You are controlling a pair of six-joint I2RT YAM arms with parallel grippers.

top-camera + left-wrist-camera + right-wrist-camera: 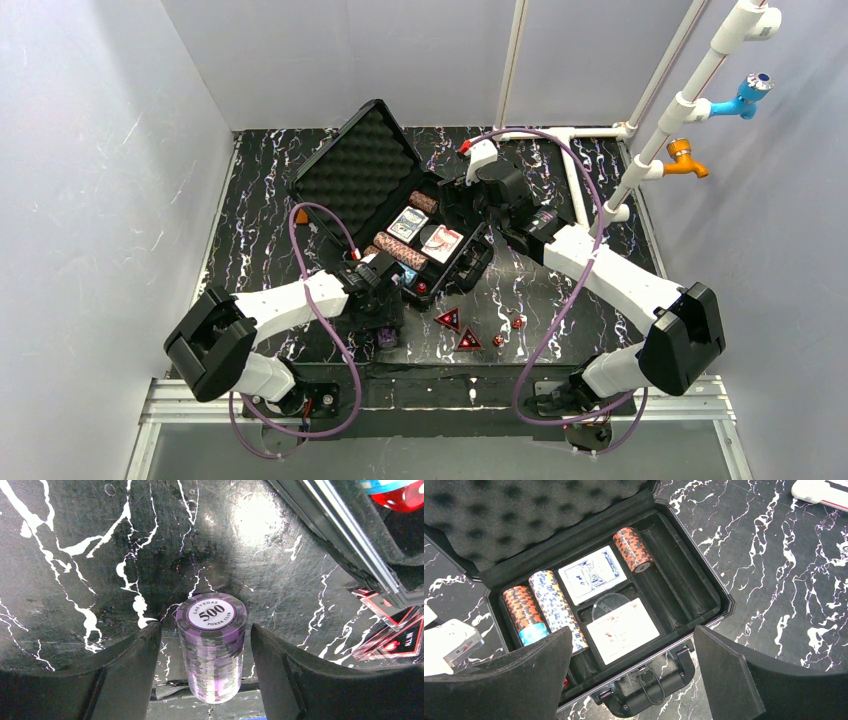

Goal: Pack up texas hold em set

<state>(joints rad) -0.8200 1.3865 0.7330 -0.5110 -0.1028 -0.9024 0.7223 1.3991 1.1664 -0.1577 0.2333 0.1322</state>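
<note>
The black case (455,275) lies open mid-table, its foam lid (524,515) leaning back. In its tray (704,580) lie orange-brown chip rolls (634,549), a blue-white roll (554,605) and two card decks (591,575). A purple chip roll (212,650) stands upright on the table in front of the case. My left gripper (206,645) is open around it, with a gap on each side. My right gripper (631,675) hangs open over the case handle (659,685), holding nothing. Red triangular markers (448,318) and small red dice (517,322) lie on the table.
White pipes (660,130) with a blue tap (745,95) and an orange tap (685,158) run along the back right. Grey walls close in the table on three sides. The purple roll (387,338) stands close to the table's front edge.
</note>
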